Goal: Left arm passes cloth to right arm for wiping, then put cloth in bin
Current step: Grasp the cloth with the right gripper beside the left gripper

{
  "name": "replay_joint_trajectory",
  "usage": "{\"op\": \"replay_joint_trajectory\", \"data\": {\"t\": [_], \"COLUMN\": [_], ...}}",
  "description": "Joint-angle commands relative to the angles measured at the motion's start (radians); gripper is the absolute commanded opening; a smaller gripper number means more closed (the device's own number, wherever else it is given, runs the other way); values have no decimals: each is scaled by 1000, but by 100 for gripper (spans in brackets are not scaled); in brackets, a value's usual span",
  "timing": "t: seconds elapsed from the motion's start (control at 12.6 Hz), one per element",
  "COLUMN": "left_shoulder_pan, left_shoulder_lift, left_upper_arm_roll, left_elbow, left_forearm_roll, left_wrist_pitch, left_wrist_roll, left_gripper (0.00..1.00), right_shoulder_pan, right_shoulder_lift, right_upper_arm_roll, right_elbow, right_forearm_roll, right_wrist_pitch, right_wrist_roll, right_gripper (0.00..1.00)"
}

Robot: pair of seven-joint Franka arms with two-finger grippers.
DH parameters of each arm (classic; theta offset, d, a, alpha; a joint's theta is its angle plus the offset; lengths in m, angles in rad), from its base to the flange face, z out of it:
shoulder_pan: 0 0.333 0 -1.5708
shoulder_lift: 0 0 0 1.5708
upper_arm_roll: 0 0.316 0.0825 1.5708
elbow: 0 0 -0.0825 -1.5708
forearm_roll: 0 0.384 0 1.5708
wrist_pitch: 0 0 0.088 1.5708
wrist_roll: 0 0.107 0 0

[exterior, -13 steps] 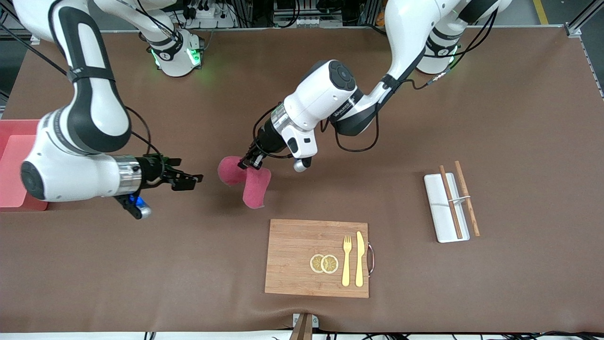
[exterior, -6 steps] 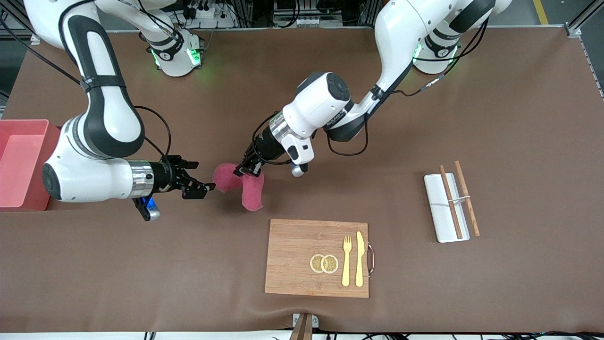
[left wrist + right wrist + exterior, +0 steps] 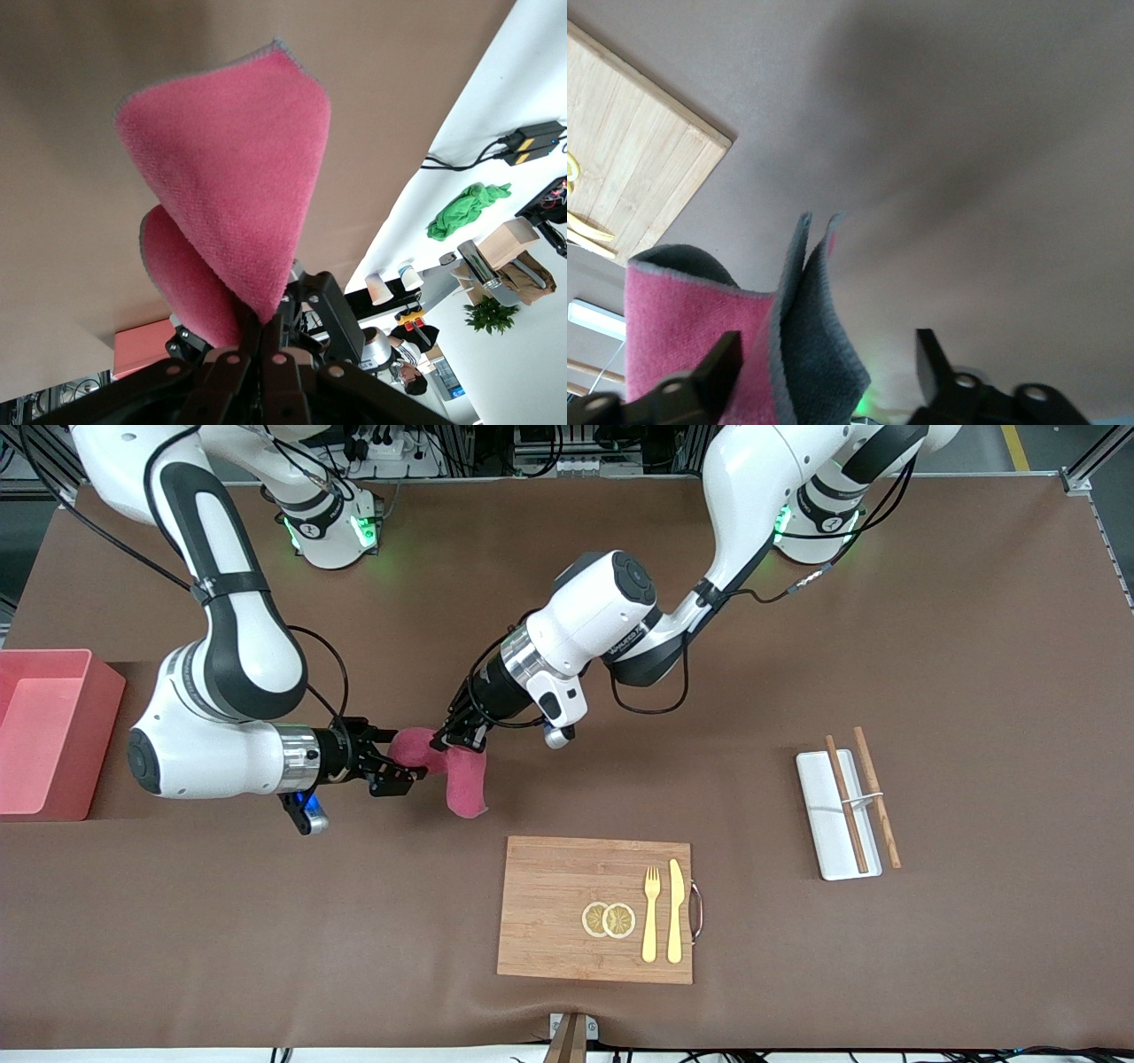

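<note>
The cloth (image 3: 461, 779), a fuzzy magenta-red towel with a grey edge, hangs in the air over the bare table. My left gripper (image 3: 456, 735) is shut on its upper fold; in the left wrist view the cloth (image 3: 239, 195) is pinched between the closed fingers. My right gripper (image 3: 400, 760) is open, with a fold of the cloth (image 3: 780, 354) between its spread fingers (image 3: 722, 359). The bin (image 3: 49, 731), a pink plastic box, stands at the right arm's end of the table.
A wooden cutting board (image 3: 549, 908) with two lemon slices, a fork and a knife lies nearer the front camera than the cloth. A white tray (image 3: 833, 815) with chopsticks lies toward the left arm's end.
My right gripper has moved a little further toward the cloth, and its open fingers now stand around one fold. My left gripper has shifted slightly toward the right arm, still holding the cloth.
</note>
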Motion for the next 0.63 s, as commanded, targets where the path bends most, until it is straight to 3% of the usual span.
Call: {"op": "replay_joint_trajectory", "data": {"t": [0.0, 0.4, 0.48, 0.55], "left_shoulder_pan": [0, 8, 14, 28], "left_shoulder_lift": [-3, -3, -4, -12], "left_upper_arm_roll": [7, 8, 7, 5], "left_elbow": [4, 6, 6, 6], "left_forearm_roll": [-45, -53, -72, -97], "left_wrist_pitch": [2, 1, -1, -30], "left_wrist_roll": [-4, -24, -24, -24], "left_gripper": [0, 0, 12, 80], "right_shoulder_pan": [15, 13, 13, 13], "right_shoulder_lift": [-22, -22, -22, -21], "right_upper_arm_roll": [-6, -6, -6, -7], "right_elbow": [-21, -20, -20, -21], "right_forearm_roll": [18, 17, 15, 9], "right_wrist_pitch": [4, -2, -2, -4], "right_wrist_roll": [12, -15, -28, -46], "right_gripper": [0, 0, 0, 0]}}
